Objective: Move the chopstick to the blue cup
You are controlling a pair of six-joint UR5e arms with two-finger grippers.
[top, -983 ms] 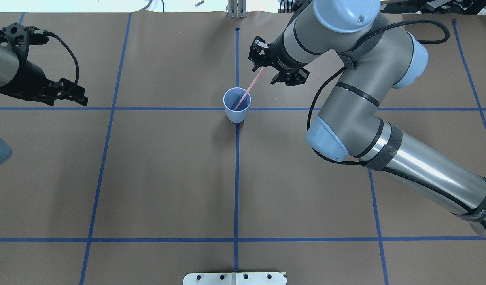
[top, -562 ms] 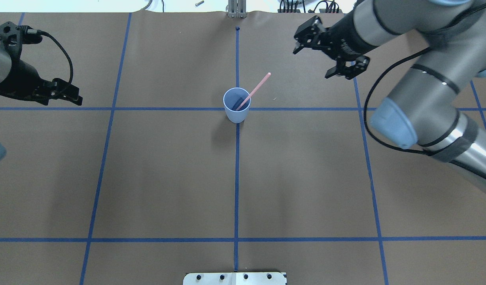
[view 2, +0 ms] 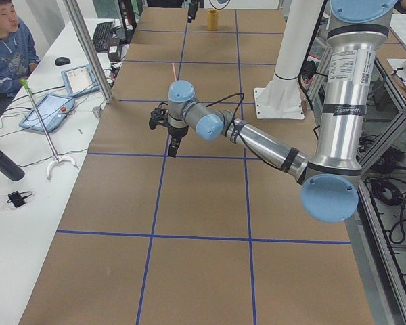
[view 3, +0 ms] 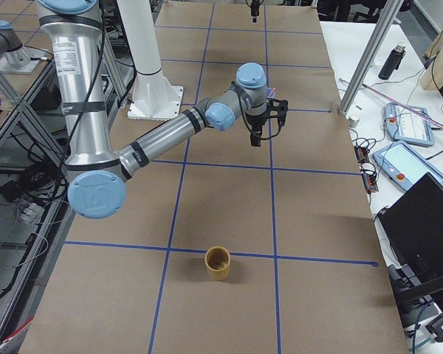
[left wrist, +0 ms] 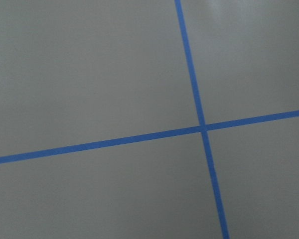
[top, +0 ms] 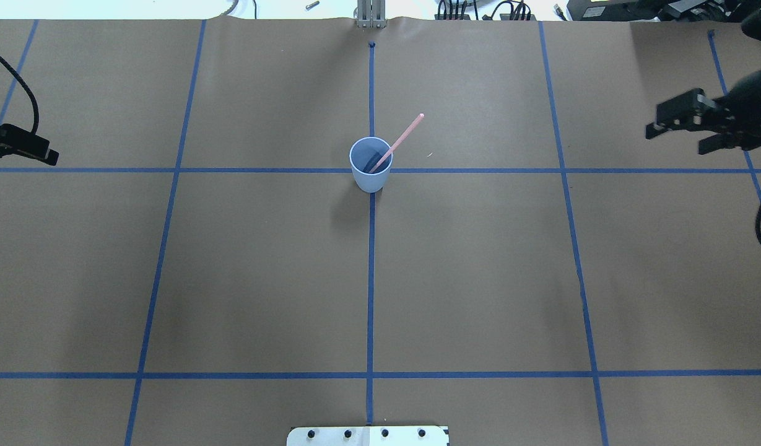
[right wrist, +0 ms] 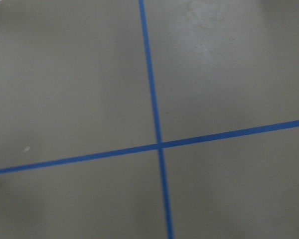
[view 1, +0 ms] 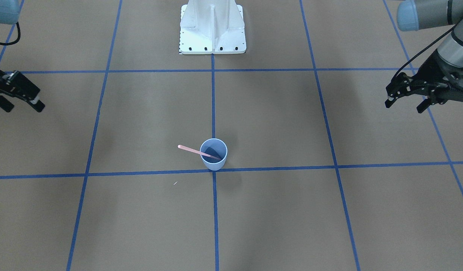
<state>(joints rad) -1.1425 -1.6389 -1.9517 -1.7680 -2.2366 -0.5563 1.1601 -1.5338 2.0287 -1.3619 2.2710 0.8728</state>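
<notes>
The blue cup (top: 371,166) stands upright at the middle of the table on a tape crossing; it also shows in the front-facing view (view 1: 214,155). The pink chopstick (top: 404,132) leans in it, lower end inside, upper end out over the rim; the front-facing view shows this too (view 1: 191,150). My right gripper (top: 674,141) is open and empty far to the cup's right, but to its left in the front-facing view (view 1: 24,109). My left gripper (view 1: 404,108) is open and empty far on the other side. Overhead, only one of its fingers (top: 36,150) shows at the left edge.
A tiny white fleck (top: 428,155) lies on the paper near the cup. The robot's white base plate (top: 368,435) is at the near edge. An ochre cup (view 3: 218,263) stands at the table's far right end. Both wrist views show only brown paper and blue tape.
My right gripper let go of the chopstick, which now leans in the cup, and pulled far away to the right. My left gripper drew back to the left.
</notes>
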